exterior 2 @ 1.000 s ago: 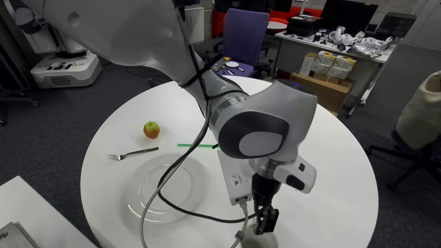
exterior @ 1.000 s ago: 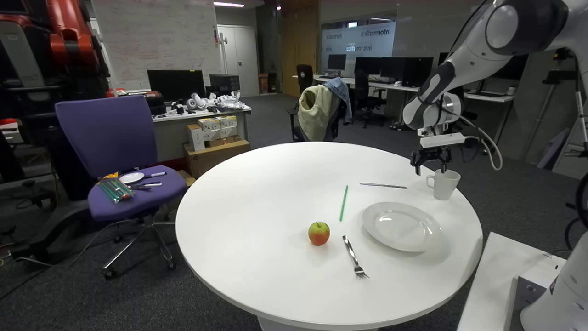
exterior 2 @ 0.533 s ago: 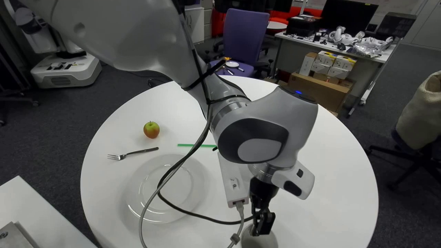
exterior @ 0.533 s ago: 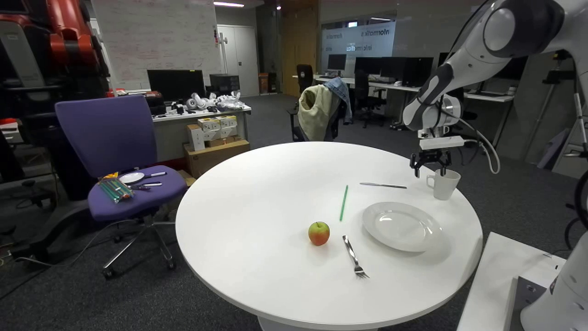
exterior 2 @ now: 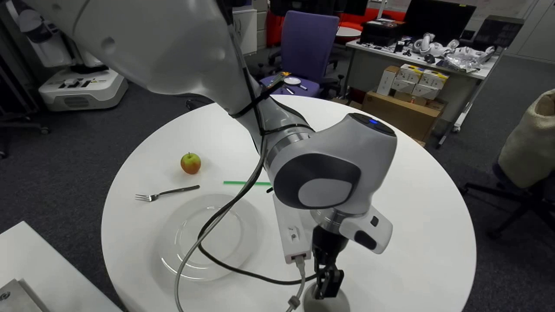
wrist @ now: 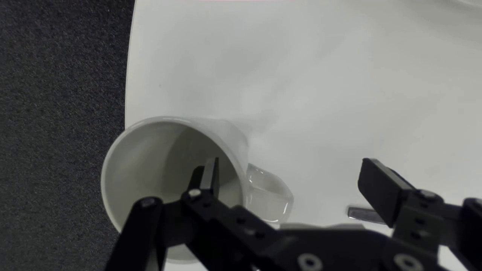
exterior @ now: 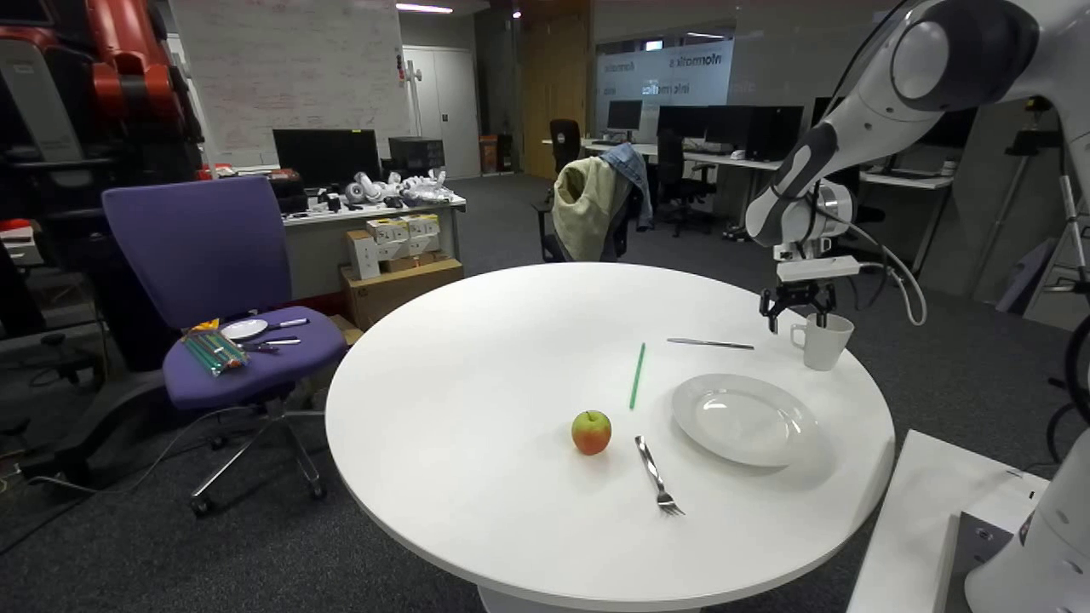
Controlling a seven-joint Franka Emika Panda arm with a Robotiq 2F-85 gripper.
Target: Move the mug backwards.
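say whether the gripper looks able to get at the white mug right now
Probably yes: the gripper is open, one finger over or in the mouth of the white mug, the other finger outside. Nothing visible blocks the rim and handle between them.

The white mug (exterior: 824, 347) stands upright near the table edge (exterior: 869, 393).

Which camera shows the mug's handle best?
The wrist view: the handle is large, mostly uncovered. In an exterior view it's small, facing the knife; in an exterior view that crops the mug, I can't make it out.
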